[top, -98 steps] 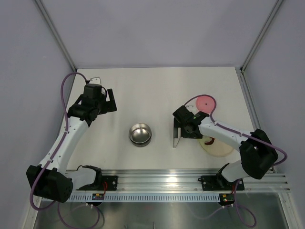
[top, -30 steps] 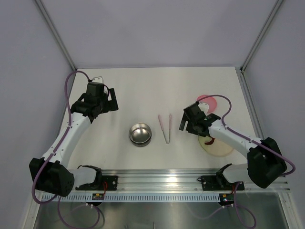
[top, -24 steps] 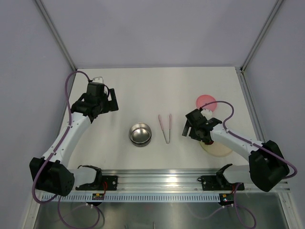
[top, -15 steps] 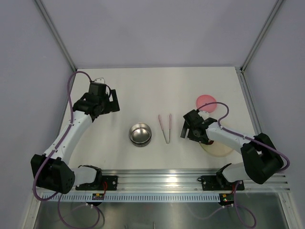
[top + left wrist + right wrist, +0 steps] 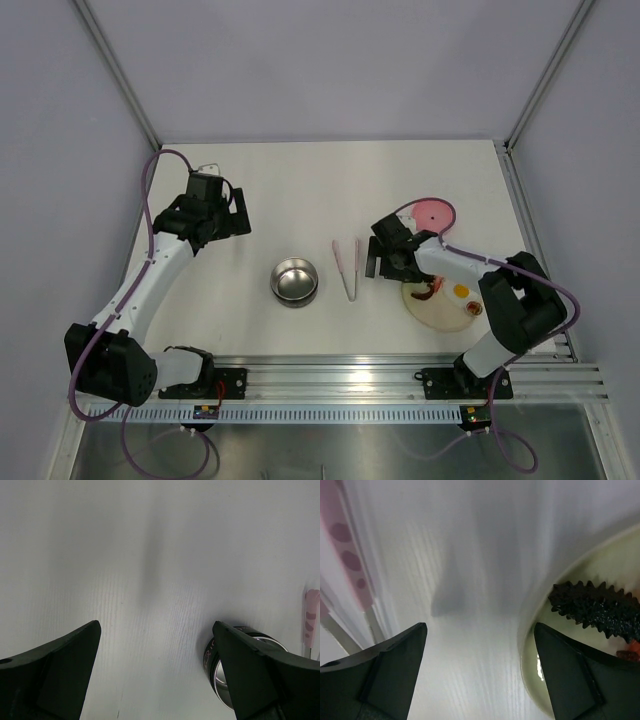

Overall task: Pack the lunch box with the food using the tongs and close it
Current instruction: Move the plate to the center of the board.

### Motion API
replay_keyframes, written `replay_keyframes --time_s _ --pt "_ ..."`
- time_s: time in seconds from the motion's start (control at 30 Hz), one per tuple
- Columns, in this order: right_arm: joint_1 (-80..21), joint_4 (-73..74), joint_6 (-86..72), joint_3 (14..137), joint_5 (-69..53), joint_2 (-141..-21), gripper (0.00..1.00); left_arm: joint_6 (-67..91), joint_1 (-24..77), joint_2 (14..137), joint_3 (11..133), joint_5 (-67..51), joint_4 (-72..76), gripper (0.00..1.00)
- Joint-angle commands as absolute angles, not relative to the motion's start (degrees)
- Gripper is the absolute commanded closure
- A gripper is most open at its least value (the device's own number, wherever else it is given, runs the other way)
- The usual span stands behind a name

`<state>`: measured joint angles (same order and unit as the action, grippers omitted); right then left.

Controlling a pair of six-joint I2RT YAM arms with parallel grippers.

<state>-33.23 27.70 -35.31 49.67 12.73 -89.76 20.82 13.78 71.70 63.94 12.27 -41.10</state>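
Tongs [image 5: 348,285] — btwn lunch box [image 5: 294,280], plate [image 5: 440,314].

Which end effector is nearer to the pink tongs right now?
Right. The right end effector sits just right of the tongs; the left end effector is far off to their left, beyond the steel bowl.

White table [image 5: 300,180], matt; close up, a fine ribbed grain like laminate; lunch box [image 5: 294,280] polished metal inside, outer wall dark with lettering, rim mirror-bright, flat bottom duller; its lid [image 5: 433,213] pink, matt, plastic by the look; tongs [image 5: 346,266] smooth pale pink plastic with darker pink spots, joined end grey metal; plate [image 5: 440,310] cream, glossy, catching a highlight on its rim; sea cucumber [image 5: 592,607] dark, rough, covered in spikes; left gripper [image 5: 155,625] and right gripper [image 5: 480,625] smooth matt black plastic; rail [image 5: 330,385] along the table's near edge brushed aluminium, ribbed.
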Motion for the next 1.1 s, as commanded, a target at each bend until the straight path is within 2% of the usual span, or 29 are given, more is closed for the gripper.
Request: replay_keyframes --time_s 0.0,0.23,0.4,0.6,0.73,0.83,1.07 --pt "-33.5 20.7 -33.8 54.7 3.9 -95.1 0.04 21.3 14.0 70.9 65.8 13.2 -40.0 0.01" --pt "-33.7 19.0 -33.0 67.9 -2.4 -107.8 0.06 21.1 14.0 72.2 66.4 13.4 -40.2 0.01" --pt "-35.0 21.1 -31.5 74.3 -3.3 -107.9 0.06 20.7 14.0 72.1 66.7 14.0 -40.7 0.01" --pt "-35.2 23.4 -31.9 70.3 0.0 -95.8 0.06 20.8 14.0 72.2 66.0 14.2 -40.4 0.01" --pt "-35.1 32.3 -35.1 63.0 14.8 -85.4 0.05 21.1 14.0 72.9 66.0 13.8 -39.9 0.01" --pt "-35.0 36.0 -39.1 55.4 19.1 -76.6 0.04 21.2 14.1 73.4 65.8 12.9 -39.3 0.01" --pt "-35.2 47.8 -47.0 45.5 16.8 -62.2 0.07 21.6 14.2 74.4 66.4 12.0 -38.9 0.01"
